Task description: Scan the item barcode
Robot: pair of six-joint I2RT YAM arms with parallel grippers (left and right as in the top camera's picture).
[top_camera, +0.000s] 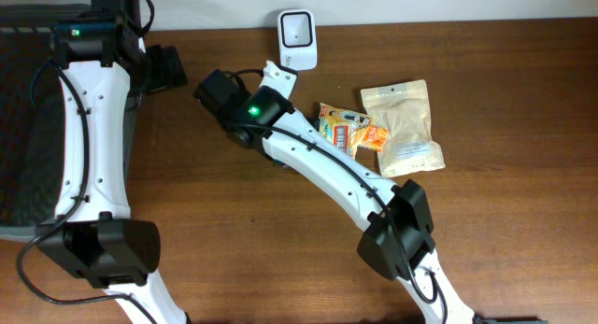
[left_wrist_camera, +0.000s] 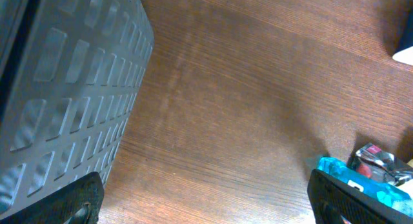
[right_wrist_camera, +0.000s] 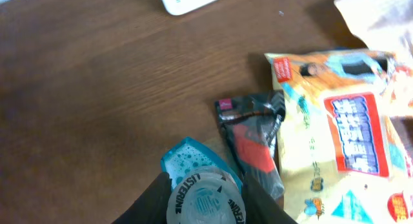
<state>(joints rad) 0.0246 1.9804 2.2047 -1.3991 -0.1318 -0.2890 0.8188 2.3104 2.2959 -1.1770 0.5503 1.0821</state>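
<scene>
Wood-grain table (top_camera: 234,231) bears scanner (top_camera: 297,39) and snack packets (top_camera: 348,128), white wall (top_camera: 420,1) behind.

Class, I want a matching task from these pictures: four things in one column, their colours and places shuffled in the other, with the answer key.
Things:
1. barcode scanner
2. pouch
3. Listerine bottle
4. basket

Descriptions:
A. grey, with slotted walls
B. blue, between the fingers of the right gripper
C. white, at the far edge of the table
D. beige, rightmost of the packets

Pairs: 1-C, 2-D, 3-B, 4-A.
</scene>
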